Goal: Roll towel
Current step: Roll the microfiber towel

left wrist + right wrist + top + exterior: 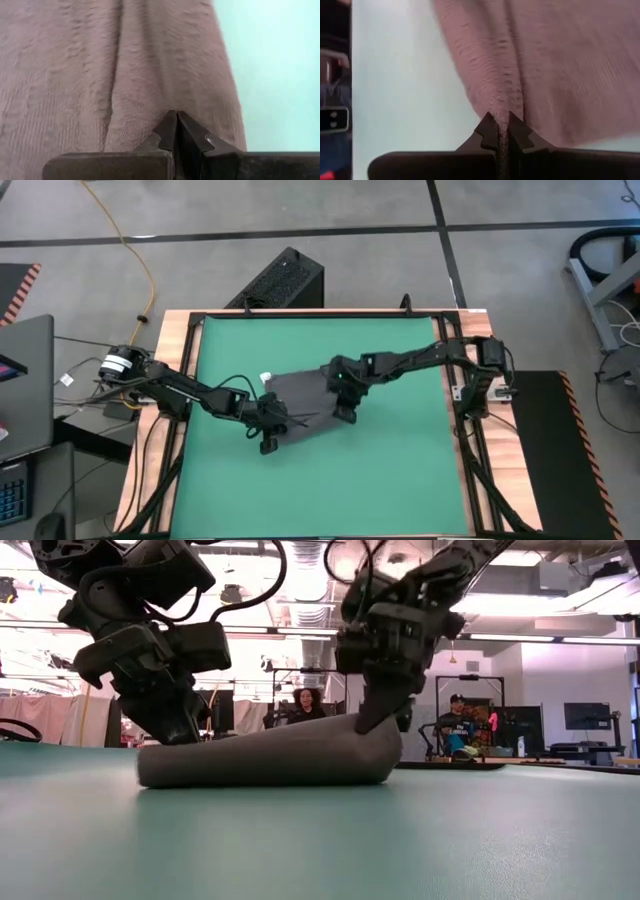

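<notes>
A dark grey towel point(300, 402) lay folded near the middle of the green mat point(400, 470) on the bench. The left pincer point(176, 118) was pressed together on the towel's near-left edge. The right pincer point(499, 121) pinched a fold of cloth at the towel's right edge, lifting it slightly.

Both claws point(176, 117) point(501, 120) apparently pinched closed.
</notes>
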Tool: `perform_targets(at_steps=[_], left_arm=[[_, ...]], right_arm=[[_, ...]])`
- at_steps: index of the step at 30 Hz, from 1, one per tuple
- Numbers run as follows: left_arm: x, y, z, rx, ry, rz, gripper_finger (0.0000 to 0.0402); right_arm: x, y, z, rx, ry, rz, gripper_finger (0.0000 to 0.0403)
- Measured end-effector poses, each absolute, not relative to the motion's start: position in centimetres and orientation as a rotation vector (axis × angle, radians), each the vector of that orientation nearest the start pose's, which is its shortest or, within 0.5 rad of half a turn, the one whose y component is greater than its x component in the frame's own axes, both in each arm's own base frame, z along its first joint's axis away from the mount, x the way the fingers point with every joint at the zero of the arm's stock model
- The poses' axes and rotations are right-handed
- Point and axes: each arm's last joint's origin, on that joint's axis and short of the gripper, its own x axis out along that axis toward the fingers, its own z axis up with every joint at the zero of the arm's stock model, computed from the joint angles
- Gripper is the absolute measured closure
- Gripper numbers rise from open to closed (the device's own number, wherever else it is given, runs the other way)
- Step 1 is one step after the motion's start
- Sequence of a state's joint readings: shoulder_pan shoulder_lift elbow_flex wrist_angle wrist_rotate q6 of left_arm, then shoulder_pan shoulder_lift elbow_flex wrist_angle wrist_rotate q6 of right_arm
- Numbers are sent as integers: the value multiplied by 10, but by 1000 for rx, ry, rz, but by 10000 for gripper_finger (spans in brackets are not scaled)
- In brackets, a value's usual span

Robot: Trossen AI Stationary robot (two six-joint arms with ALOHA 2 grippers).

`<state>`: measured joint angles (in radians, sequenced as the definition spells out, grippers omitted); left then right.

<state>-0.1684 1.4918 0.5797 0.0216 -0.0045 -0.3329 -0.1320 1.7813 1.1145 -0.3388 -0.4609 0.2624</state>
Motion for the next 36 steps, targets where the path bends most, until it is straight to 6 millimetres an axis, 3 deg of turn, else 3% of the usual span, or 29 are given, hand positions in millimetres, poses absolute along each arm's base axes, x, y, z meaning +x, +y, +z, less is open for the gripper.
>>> perform_targets(at_steps=[5,12,22,26,31,36], left_arm=[[255,-44,136,-238,886,-35,401],[258,-46,138,-275,861,-97,401],[253,-41,192,-207,573,139,402],[245,-40,174,-132,650,282,401],[254,-51,161,-175,630,202,401],[258,-55,141,-159,692,244,401]], right_arm=[[354,-52,176,629,982,98,382],[364,-56,190,670,881,128,382],[362,-57,187,616,905,84,382],[362,-57,187,603,904,86,382],[362,-61,188,603,896,79,382],[361,-63,188,603,895,75,382]])
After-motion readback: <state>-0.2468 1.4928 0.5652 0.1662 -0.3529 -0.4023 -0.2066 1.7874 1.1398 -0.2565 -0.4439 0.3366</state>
